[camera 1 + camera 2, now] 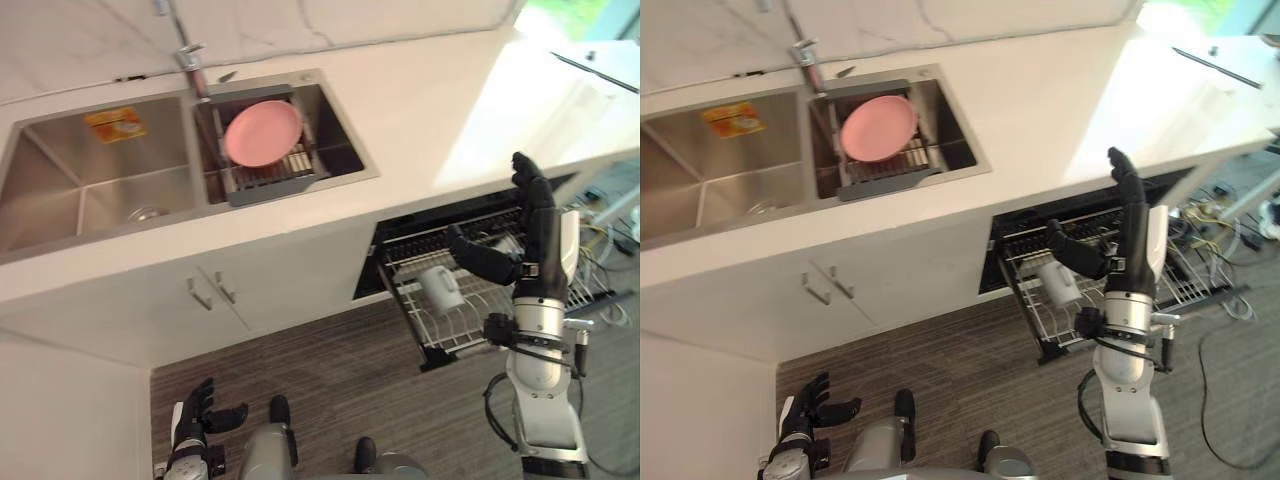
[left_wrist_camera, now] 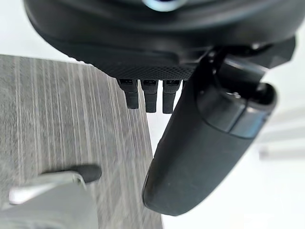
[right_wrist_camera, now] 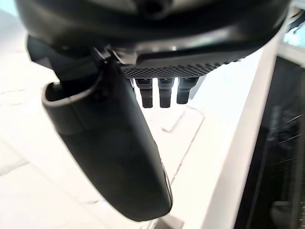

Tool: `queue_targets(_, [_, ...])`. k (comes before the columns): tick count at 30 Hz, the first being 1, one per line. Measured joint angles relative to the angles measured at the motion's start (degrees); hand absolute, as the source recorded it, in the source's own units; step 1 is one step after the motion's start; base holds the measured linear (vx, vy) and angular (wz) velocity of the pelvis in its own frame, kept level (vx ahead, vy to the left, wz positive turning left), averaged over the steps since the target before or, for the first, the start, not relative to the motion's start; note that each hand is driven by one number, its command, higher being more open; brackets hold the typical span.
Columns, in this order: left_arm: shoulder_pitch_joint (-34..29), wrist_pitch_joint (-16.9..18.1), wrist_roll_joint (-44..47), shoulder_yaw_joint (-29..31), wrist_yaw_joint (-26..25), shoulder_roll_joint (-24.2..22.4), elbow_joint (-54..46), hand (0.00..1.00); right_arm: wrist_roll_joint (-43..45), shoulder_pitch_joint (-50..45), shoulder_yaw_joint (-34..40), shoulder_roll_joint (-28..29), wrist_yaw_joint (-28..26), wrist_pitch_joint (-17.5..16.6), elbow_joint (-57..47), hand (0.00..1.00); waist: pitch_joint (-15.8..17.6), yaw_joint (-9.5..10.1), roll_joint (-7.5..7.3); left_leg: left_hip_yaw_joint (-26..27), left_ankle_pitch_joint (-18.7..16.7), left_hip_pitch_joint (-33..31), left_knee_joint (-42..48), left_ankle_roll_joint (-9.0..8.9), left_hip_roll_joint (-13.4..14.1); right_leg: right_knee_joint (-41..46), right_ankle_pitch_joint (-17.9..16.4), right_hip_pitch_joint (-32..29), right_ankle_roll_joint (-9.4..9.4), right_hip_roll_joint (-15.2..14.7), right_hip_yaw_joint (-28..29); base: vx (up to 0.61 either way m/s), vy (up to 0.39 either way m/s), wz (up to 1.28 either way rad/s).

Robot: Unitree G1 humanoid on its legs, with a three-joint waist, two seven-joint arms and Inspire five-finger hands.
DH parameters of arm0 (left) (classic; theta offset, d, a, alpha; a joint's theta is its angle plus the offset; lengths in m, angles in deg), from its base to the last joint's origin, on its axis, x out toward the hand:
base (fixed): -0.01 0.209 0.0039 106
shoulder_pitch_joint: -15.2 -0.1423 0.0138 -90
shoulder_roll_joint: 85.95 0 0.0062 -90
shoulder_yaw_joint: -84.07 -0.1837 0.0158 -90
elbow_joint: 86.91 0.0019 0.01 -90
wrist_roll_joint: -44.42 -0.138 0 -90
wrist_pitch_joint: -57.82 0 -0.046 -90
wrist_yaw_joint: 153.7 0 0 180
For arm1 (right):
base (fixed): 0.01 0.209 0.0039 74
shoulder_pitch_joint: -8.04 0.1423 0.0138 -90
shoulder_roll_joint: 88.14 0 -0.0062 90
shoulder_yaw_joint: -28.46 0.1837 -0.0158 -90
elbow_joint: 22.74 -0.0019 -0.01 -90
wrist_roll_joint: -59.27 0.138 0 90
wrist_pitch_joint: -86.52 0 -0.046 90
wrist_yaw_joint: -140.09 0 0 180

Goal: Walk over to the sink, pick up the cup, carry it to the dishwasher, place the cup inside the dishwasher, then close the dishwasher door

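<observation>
One cup [image 1: 440,288] in rack [image 1: 472,325] centre-right, right hand [image 1: 545,238] over it, fingers straight, left hand [image 1: 195,412] lower left, fingers apart, one plate [image 1: 262,133] upper centre

white counter [image 1: 420,110], white cabinets [image 1: 270,290], grey plank floor [image 1: 340,370]

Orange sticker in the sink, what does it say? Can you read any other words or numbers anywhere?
Orange sticker, on the back wall of the sink: it has some print, but it is too blurred to read.
Pink plate: no words show.
White cup in the dishwasher rack: no words show.
Nothing else here can be read.
</observation>
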Motion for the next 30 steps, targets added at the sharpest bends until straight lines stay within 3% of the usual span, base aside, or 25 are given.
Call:
queue_targets(3, [-2.0,0.0,1.2,0.8,-0.3,-0.5,-1.0,0.9,-0.6,0.0,0.0,0.2,-0.1,0.0,0.1,0.9,0.3,-0.11,-0.52,0.7,-6.6,-0.9,10.5,1.59,-2.0,8.0,-6.5,-0.6,0.74,-3.8,-0.8,0.09,0.192,0.24])
queue_targets(4, [-3.1,0.0,1.6,1.1,-0.4,-0.2,-1.3,0.9,-1.1,-0.2,-0.3,0.7,0.0,0.0,0.3,0.9,-0.1,-0.06,-0.24,0.8,-11.0,-0.3,12.8,1.65,-2.4,15.8,-9.1,-1.9,1.32,-5.2,-0.3,0.21,0.18,0.07])
queue_targets(5, [-3.3,-0.1,2.1,1.1,-0.7,-0.2,-1.5,0.9,-1.2,-0.2,-0.6,0.8,-0.1,0.1,0.3,0.9,-0.2,-0.16,-0.42,0.4,-11.9,0.0,13.0,2.96,-3.3,24.4,-8.9,-5.6,0.34,-6.9,0.3,0.22,0.185,0.28])
queue_targets(6, [-3.3,-0.1,2.1,1.0,-0.7,-0.2,-2.0,0.9,-1.4,-0.2,-0.9,0.8,-0.2,0.3,0.4,0.9,-0.2,-1.04,-0.42,-0.5,-12.1,0.3,12.6,3.94,-4.1,32.1,-7.1,-9.3,-2.38,-7.7,1.7,0.22,0.175,0.53])
queue_targets(7, [-3.1,0.0,2.1,0.9,-0.7,-0.1,-2.4,0.9,-1.8,-0.2,-1.0,0.9,-0.3,0.4,1.1,0.9,-0.2,-1.74,-0.38,-1.8,-12.1,1.1,12.2,4.6,-4.6,36.9,-6.5,-11.9,-3.36,-7.5,3.9,0.23,0.152,0.66])
queue_targets(8, [-2.8,0.0,2.2,0.9,-0.8,0.0,-2.4,0.9,-2.9,-0.2,-1.3,0.9,-0.5,0.6,1.9,0.9,-0.2,-1.74,-0.72,-3.0,-12.3,3.2,10.6,4.56,-5.2,37.9,-8.3,-13.1,-2.82,-6.2,6.5,0.28,0.083,0.68])
queue_targets(12, [-0.8,0.3,2.3,-0.9,-1.0,0.1,-2.6,0.9,-3.5,-0.4,-1.7,-0.3,-1.3,0.6,2.1,0.9,-0.6,-2.31,-1.09,-7.9,-11.7,8.6,6.1,3.32,-5.9,27.0,-9.4,-17.3,-2.37,0.1,10.1,0.35,-0.029,0.64])
queue_targets(13, [-0.5,0.5,2.3,-1.4,-1.1,0.2,-2.6,0.9,-3.5,-0.4,-1.8,-0.9,-1.4,0.6,2.1,0.9,-0.7,-2.34,-1.26,-8.5,-12.1,8.8,6.1,2.61,-6.1,23.6,-7.8,-17.7,-2.74,0.6,10.3,0.31,-0.108,0.72])
queue_targets(14, [-0.1,0.6,2.2,-1.7,-1.1,0.1,-2.3,0.9,-3.5,-0.6,-2.0,-2.1,-1.4,0.6,2.2,0.9,-1.1,-2.75,-1.67,-10.1,-13.5,8.8,7.5,0.54,-6.6,20.4,-2.3,-17.9,-1.72,0.8,10.7,0.34,-0.126,0.6])
queue_targets(15, [0.0,0.3,2.2,-1.9,-1.2,-0.8,-1.9,0.9,-3.5,-1.0,-2.2,-2.9,-1.6,1.0,2.6,0.9,-2.0,-2.94,-0.29,-10.8,-14.2,8.9,7.8,-0.61,-5.1,19.4,-2.1,-16.7,-2.26,2.0,9.3,0.34,-0.128,0.5])
queue_targets(18, [-0.5,0.5,2.2,-2.4,-1.2,-1.2,-2.2,0.9,-3.5,-1.4,-2.1,-3.1,-1.7,1.0,2.6,0.9,-2.7,-2.34,0.81,-10.4,-14.8,9.4,8.6,-1.56,-2.5,14.8,-1.8,-13.1,-3.14,4.6,8.2,0.3,-0.13,0.1])
queue_targets(21, [-0.8,0.4,2.2,-2.5,-1.2,-2.7,-2.2,0.9,-3.3,-3.1,-2.2,-3.3,-1.7,1.0,2.5,0.9,-2.3,-1.51,0.94,-8.9,-14.9,4.8,24.7,-4.33,0.5,8.6,-1.0,-5.1,-4.51,6.4,7.1,0.25,-0.064,0.06])
queue_targets(23, [-1.1,0.4,2.2,-2.7,-0.5,-2.9,-2.2,0.9,-3.3,-2.7,-2.5,-3.4,-1.7,0.7,1.9,0.9,-2.2,-0.96,0.69,-8.1,-16.2,3.9,19.2,-3.55,1.2,7.8,-1.0,-3.0,-4.5,6.1,8.1,0.22,0.049,-0.14])
queue_targets(24, [-1.0,0.4,2.2,-2.7,-0.4,-2.9,-2.2,0.9,-3.2,-2.7,-2.5,-3.5,-1.7,0.6,1.7,0.9,-2.2,-0.9,0.81,-8.1,-15.2,3.7,15.0,-3.59,1.2,7.8,-1.0,-2.9,-4.45,6.1,8.2,0.2,0.133,-0.16])
queue_targets(25, [-0.8,0.4,2.2,-2.6,-0.3,-2.7,-2.1,0.9,-3.3,-2.7,-2.5,-3.8,-1.8,0.5,1.7,0.9,-2.1,-0.4,1.16,-8.6,-8.0,3.5,8.7,-3.08,1.3,7.7,-1.3,-2.5,-3.88,6.4,8.9,0.13,0.128,-0.11])
queue_targets(27, [-0.9,0.3,2.2,-2.6,-0.3,-1.8,-2.0,0.9,-3.3,-3.1,-2.7,-3.9,-2.6,0.4,1.6,0.9,-2.4,-0.37,0.17,-8.3,-6.8,5.2,5.5,-2.37,-0.5,5.6,-1.1,-1.8,-3.17,5.0,9.9,0.16,0.135,0.06])
queue_targets(30, [-1.2,0.3,2.2,-2.5,-0.3,-1.7,-2.1,0.9,-3.3,-2.7,-2.9,-4.3,-3.2,0.4,1.7,0.9,-2.3,-0.13,0.14,-8.4,-6.4,6.7,4.0,-1.74,-2.1,3.1,-0.5,0.3,-2.26,3.5,10.2,0.09,0.097,0.14])
